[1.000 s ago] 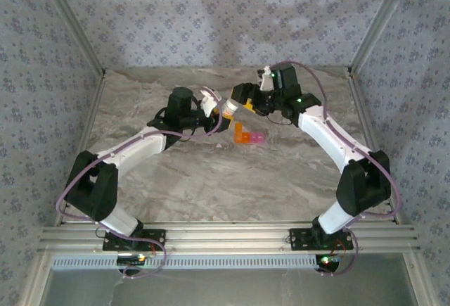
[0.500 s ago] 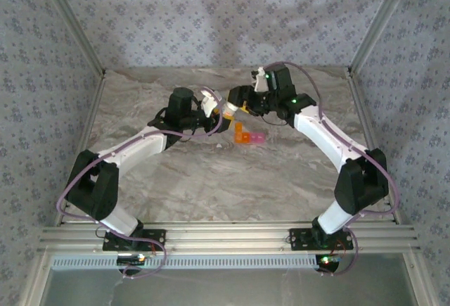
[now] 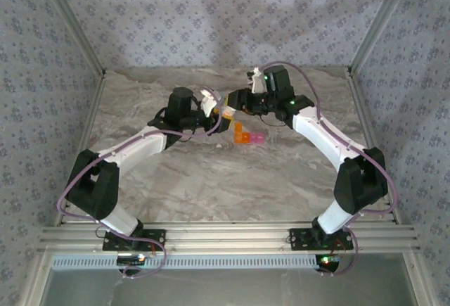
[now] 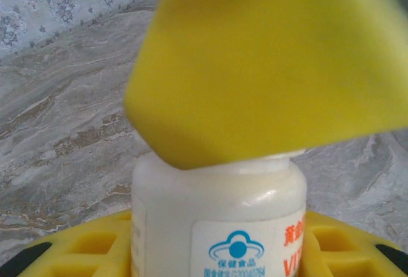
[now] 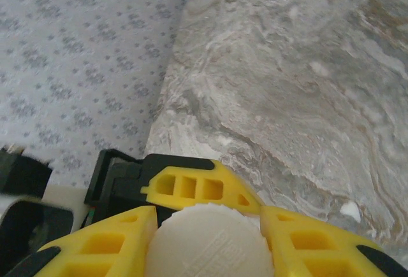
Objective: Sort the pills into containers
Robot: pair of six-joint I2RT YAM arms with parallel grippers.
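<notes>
Early stage. Left claw (image 4: 217,251) part-open, clamped round white bottle (image 4: 217,207); right claw (image 5: 207,226) closed on cap (image 5: 210,245), judged not yet off. Orange and pink containers (image 3: 247,136) on table (image 3: 211,179) near both claws; contents unreadable.

Soft, even, fairly bright light, only faint shadows on table (image 3: 232,179); top view mildly hazy; left wrist view: yellow finger (image 4: 274,67) near lens badly blurred, small sheen on white bottle (image 4: 255,195).
</notes>
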